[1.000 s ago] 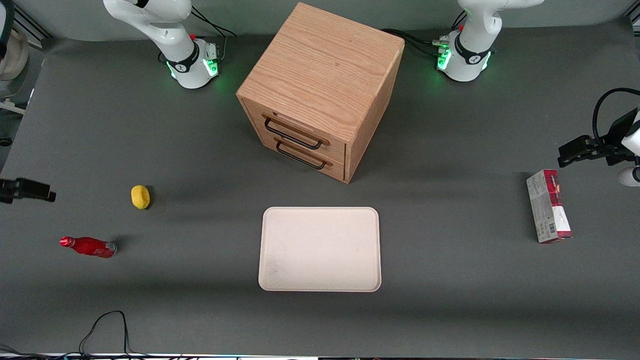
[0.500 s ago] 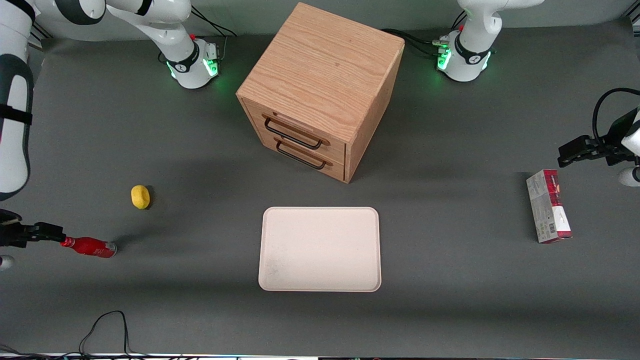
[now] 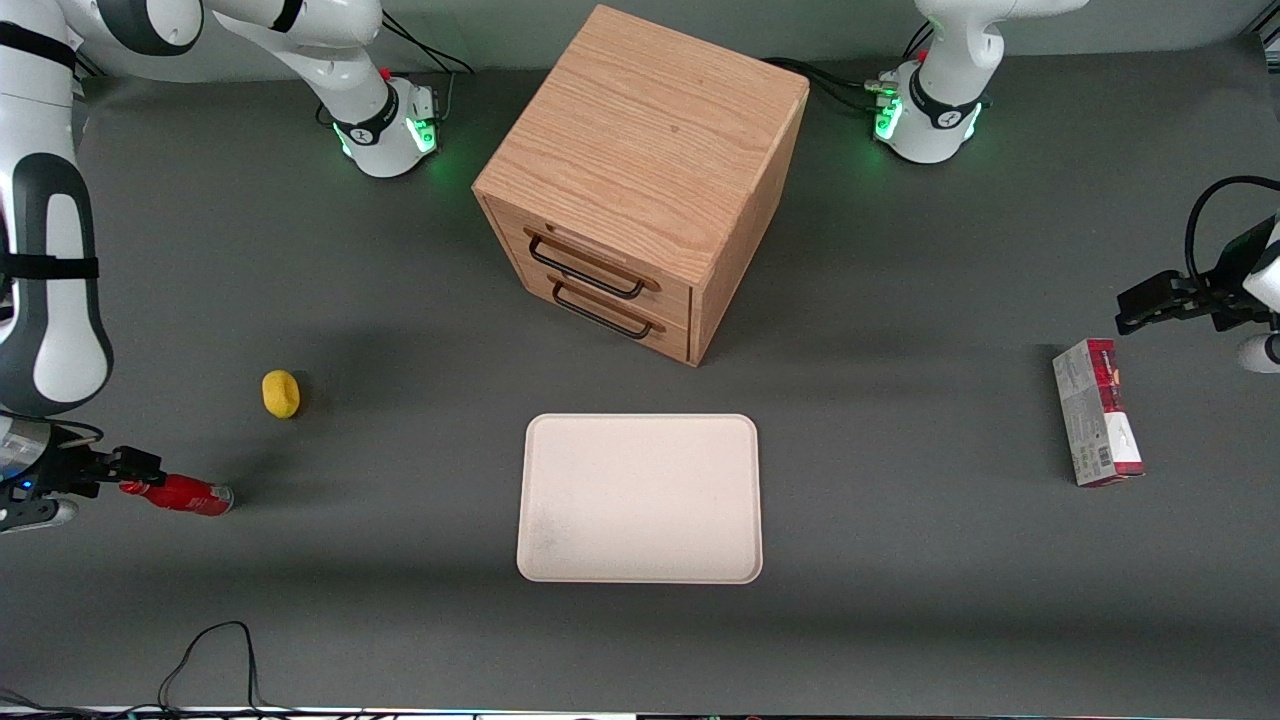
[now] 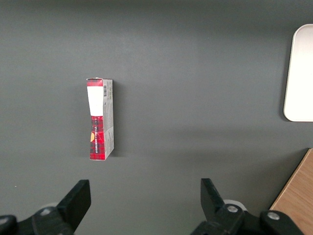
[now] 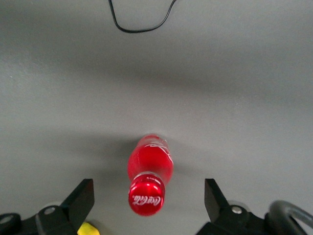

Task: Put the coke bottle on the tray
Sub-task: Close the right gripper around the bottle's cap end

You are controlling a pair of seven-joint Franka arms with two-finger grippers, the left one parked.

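A: What has changed since a second ago?

B: The gripper (image 3: pixel 135 466), then nearer the camera and well apart from the coke bottle (image 3: pixel 180 494), has come down to the bottle's capped end. The bottle itself has not moved: it lies on its side on the grey surface (image 3: pixel 400 620), toward the working arm's end, well apart from the tray (image 3: pixel 640 498). The lemon (image 3: pixel 281 393) and the wooden drawer cabinet (image 3: pixel 640 190) are likewise unchanged.

A: What does the right wrist view add?

B: It looks along the bottle from the cap. The coke bottle (image 5: pixel 148 178) lies between the two fingers (image 5: pixel 80 198), which are spread wide and clear of it on both sides; the gripper (image 5: pixel 148 203) is released and grasps nothing. A black cable (image 5: pixel 142 22) loops on the surface.

A: And the other views?

B: Only the front view shows the whole tray. The red-and-grey box (image 4: pixel 100 119), toward the parked arm's end, appears in the left wrist view with one edge of the tray (image 4: pixel 299 73)
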